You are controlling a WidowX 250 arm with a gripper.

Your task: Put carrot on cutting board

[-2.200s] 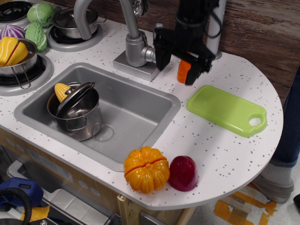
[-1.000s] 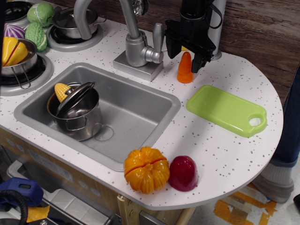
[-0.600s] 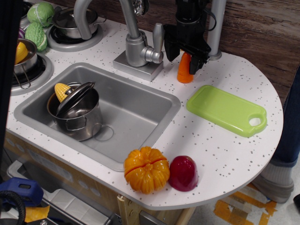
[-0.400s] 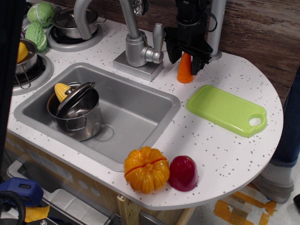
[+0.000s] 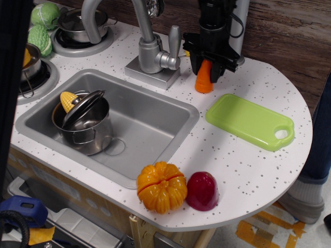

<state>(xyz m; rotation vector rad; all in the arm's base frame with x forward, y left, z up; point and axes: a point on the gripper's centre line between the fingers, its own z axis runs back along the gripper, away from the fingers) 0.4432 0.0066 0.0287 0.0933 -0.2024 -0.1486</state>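
- Gripper point(image 5: 207, 68) jaws closed on the carrot's point(image 5: 204, 80) upper end.
- Carrot tilted, base touching the table point(image 5: 243, 170).
- Cutting board point(image 5: 250, 122) lies nearby, bare.

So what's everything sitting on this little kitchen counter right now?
carrot: one, orange, between the gripper's fingers, base near the counter, beside the faucet
cutting board: one, lime green, right side, bare
pumpkin: one, orange, front edge
dark red vegetable: one, touching the pumpkin's right side
pot: one, steel, in the sink, lid tilted
corn: one, yellow, inside the pot
faucet: one, silver, behind the sink
green vegetables: two, back left
gripper: one, black, around the carrot
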